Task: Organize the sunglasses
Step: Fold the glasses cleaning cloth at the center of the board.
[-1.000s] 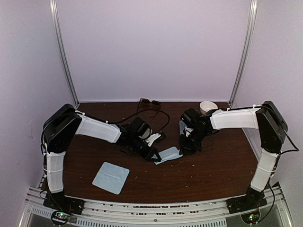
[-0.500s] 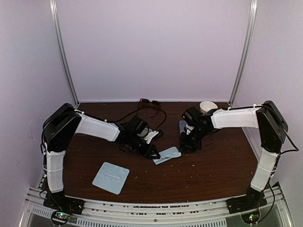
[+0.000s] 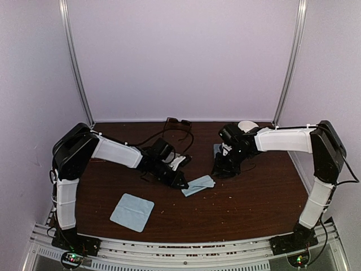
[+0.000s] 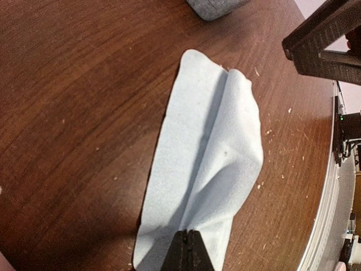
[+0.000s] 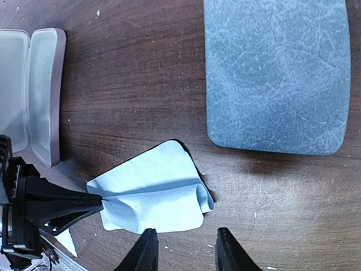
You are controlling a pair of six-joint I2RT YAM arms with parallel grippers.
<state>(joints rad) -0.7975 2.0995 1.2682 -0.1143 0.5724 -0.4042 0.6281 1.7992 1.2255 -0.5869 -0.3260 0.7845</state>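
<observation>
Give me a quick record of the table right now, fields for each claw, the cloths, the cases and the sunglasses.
left claw: shut, pinching a corner of the crumpled cloth
right claw: open, holding nothing, over that cloth's edge
second cloth: flat, front left, untouched
grey-blue case: closed, beside the crumpled cloth
pale case: lying open
dark sunglasses: at the back, unheld
</observation>
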